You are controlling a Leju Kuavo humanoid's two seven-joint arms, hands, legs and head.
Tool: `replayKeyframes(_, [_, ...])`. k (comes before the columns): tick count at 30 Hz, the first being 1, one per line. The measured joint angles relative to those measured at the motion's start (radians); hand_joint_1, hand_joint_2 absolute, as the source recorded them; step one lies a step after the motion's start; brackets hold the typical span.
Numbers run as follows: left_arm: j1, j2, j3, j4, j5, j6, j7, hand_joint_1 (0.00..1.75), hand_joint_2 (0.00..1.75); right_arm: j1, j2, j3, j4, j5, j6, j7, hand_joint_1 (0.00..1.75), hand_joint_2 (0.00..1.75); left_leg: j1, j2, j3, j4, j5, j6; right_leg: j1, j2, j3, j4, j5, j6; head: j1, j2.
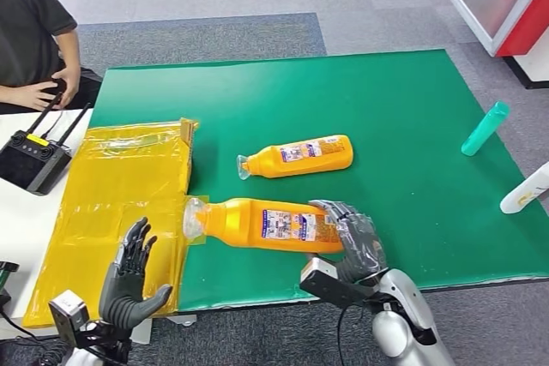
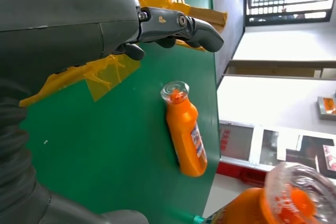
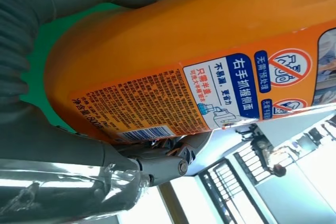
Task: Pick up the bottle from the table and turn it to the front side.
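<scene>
My right hand [image 1: 349, 237] grips the base end of an orange bottle [image 1: 265, 224], held on its side with its clear cap pointing left, printed label up. In the right wrist view the bottle [image 3: 206, 51] lies between the thumb and the fingers [image 3: 158, 158], label text showing. My left hand [image 1: 129, 279] is open, fingers spread, over the yellow box at the table's near left. In the left wrist view the held bottle's cap [image 2: 299, 192] shows at the corner. A second orange bottle [image 1: 298, 157] [image 2: 185, 132] lies on the green table [image 1: 401, 109] further back.
A cardboard box wrapped in yellow tape covers the table's left part. A teal tube [image 1: 485, 128] and a white bottle [image 1: 524, 190] lie near the right edge. A person [image 1: 33, 40] sits at the far left by a black remote controller [image 1: 33, 156] on a white table.
</scene>
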Motion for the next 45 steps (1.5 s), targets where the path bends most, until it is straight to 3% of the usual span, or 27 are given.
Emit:
replayKeyframes(8, [-0.058, 0.0, -0.133, 0.005, 0.033, -0.024, 0.0, 0.0, 1.75, -0.032, 0.108, 0.011, 0.137, -0.11, -0.055, -0.09, 1.75, 1.75, 0.0, 0.0, 0.0, 0.0, 0.0, 0.0, 0.0, 0.0, 0.0, 0.0, 0.0, 0.0, 0.0, 0.0])
replayKeyframes(16, [-0.097, 0.016, -0.264, 0.006, 0.08, -0.051, 0.002, 0.0, 1.75, -0.065, 0.16, 0.045, 0.243, -0.162, -0.05, -0.137, 1.75, 1.75, 0.0, 0.0, 0.0, 0.0, 0.001, 0.0, 0.0, 0.0, 0.0, 0.0, 0.0, 0.0, 0.0, 0.0])
replayKeyframes(36, [-0.133, 0.024, -0.292, 0.006, 0.135, -0.039, 0.005, 0.0, 1.75, -0.063, 0.18, 0.114, 0.327, -0.216, -0.071, -0.209, 1.75, 1.75, 0.0, 0.0, 0.0, 0.0, 0.0, 0.0, 0.0, 0.0, 0.0, 0.0, 0.0, 0.0, 0.0, 0.0])
replayKeyframes(38, [-0.134, 0.024, -0.292, 0.006, 0.136, -0.042, 0.006, 0.1, 1.75, -0.063, 0.18, 0.125, 0.327, -0.214, -0.072, -0.209, 1.75, 1.75, 0.0, 0.0, 0.0, 0.0, 0.0, 0.0, 0.0, 0.0, 0.0, 0.0, 0.0, 0.0, 0.0, 0.0])
replayKeyframes(39, [-0.135, 0.024, -0.292, 0.006, 0.136, -0.043, 0.006, 0.27, 1.75, -0.063, 0.18, 0.13, 0.327, -0.213, -0.072, -0.209, 1.75, 1.75, 0.0, 0.0, 0.0, 0.0, 0.0, 0.0, 0.0, 0.0, 0.0, 0.0, 0.0, 0.0, 0.0, 0.0])
replayKeyframes(41, [-0.137, 0.024, -0.293, 0.006, 0.136, -0.047, 0.006, 0.66, 1.75, -0.063, 0.18, 0.14, 0.327, -0.21, -0.073, -0.209, 1.75, 1.75, 0.0, 0.0, 0.0, 0.0, 0.0, 0.0, 0.0, 0.0, 0.0, 0.0, 0.0, 0.0, 0.0, 0.0])
replayKeyframes(43, [-0.138, 0.024, -0.295, 0.006, 0.134, -0.051, 0.006, 1.21, 1.75, -0.064, 0.18, 0.147, 0.327, -0.209, -0.077, -0.208, 1.75, 1.75, 0.0, 0.0, 0.0, 0.0, 0.0, 0.0, 0.0, 0.0, 0.0, 0.0, 0.0, 0.0, 0.0, 0.0])
replayKeyframes(45, [-0.139, 0.024, -0.297, 0.006, 0.133, -0.053, 0.006, 1.65, 1.75, -0.065, 0.18, 0.151, 0.329, -0.21, -0.084, -0.208, 1.75, 1.75, 0.0, 0.0, 0.0, 0.0, 0.0, 0.0, 0.0, 0.0, 0.0, 0.0, 0.0, 0.0, 0.0, 0.0])
